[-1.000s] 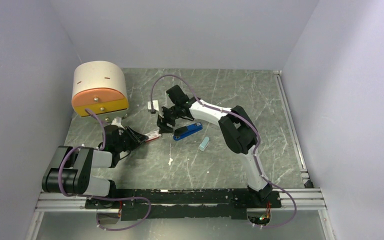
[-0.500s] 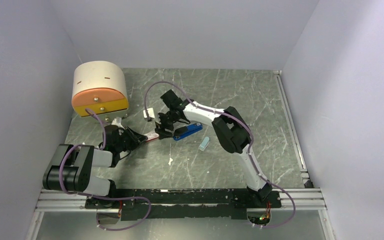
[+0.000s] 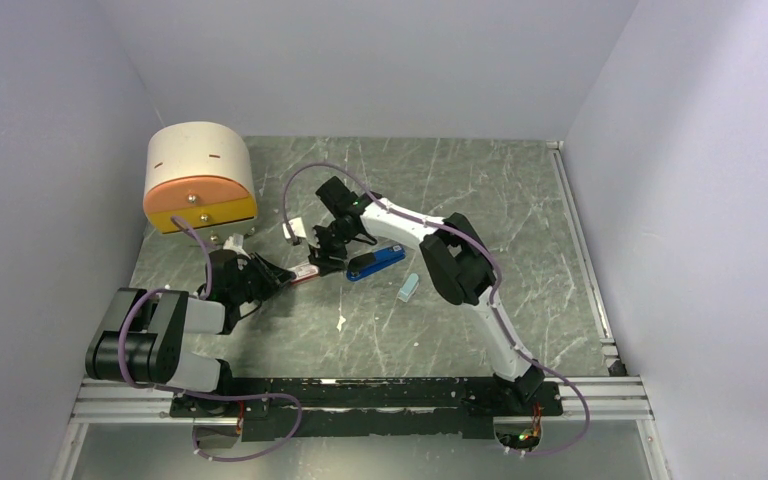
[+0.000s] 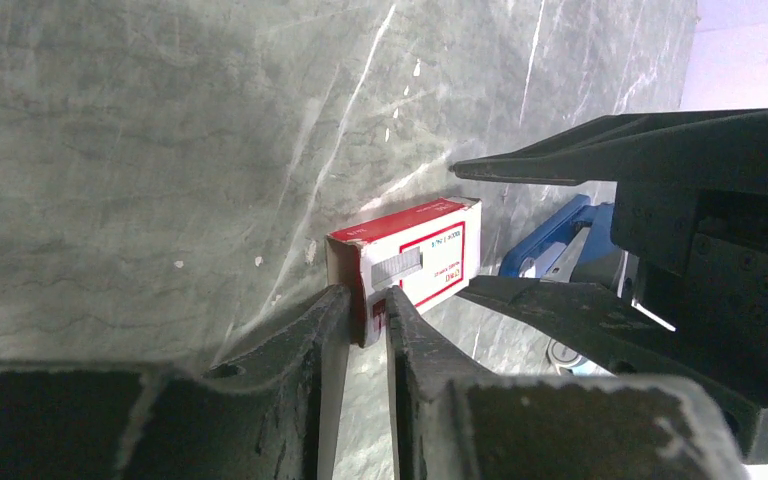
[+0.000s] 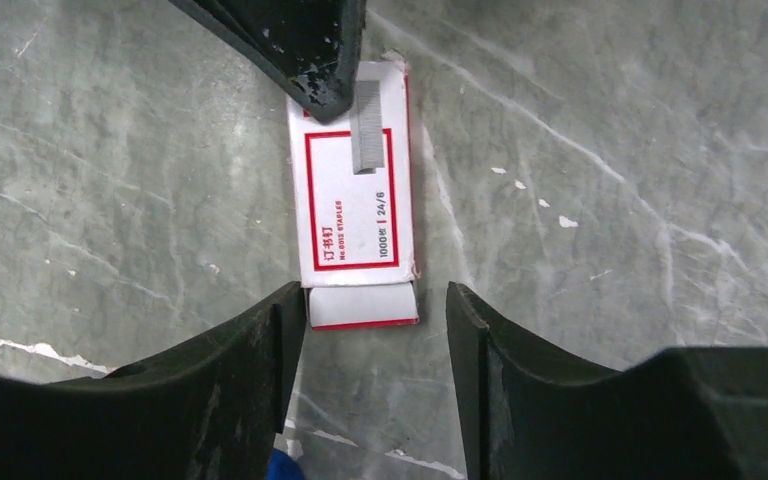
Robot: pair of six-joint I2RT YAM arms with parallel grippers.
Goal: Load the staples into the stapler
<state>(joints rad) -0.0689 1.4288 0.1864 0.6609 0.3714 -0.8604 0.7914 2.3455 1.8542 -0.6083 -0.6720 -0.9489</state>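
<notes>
The red-and-white staple box (image 3: 305, 272) lies flat on the table. A grey ribbed staples strip (image 5: 365, 125) shows on its top face; I cannot tell if it is printed. My left gripper (image 4: 367, 305) is shut on the box's near corner (image 4: 420, 255). My right gripper (image 5: 370, 300) is open, and its fingers straddle the box's opposite flap end (image 5: 355, 200) without touching it. In the left wrist view its fingers (image 4: 580, 155) bracket the box. The blue stapler (image 3: 376, 261) lies just right of the box; it also shows in the left wrist view (image 4: 550, 240).
A beige, orange and yellow drawer unit (image 3: 200, 175) stands at the back left. A small pale-blue piece (image 3: 408, 287) lies right of the stapler. A white scrap (image 3: 341, 322) lies nearer the front. Walls close in the table on three sides.
My right gripper has moved down to the far end of the staple box. My left gripper has kept its hold and has not moved.
</notes>
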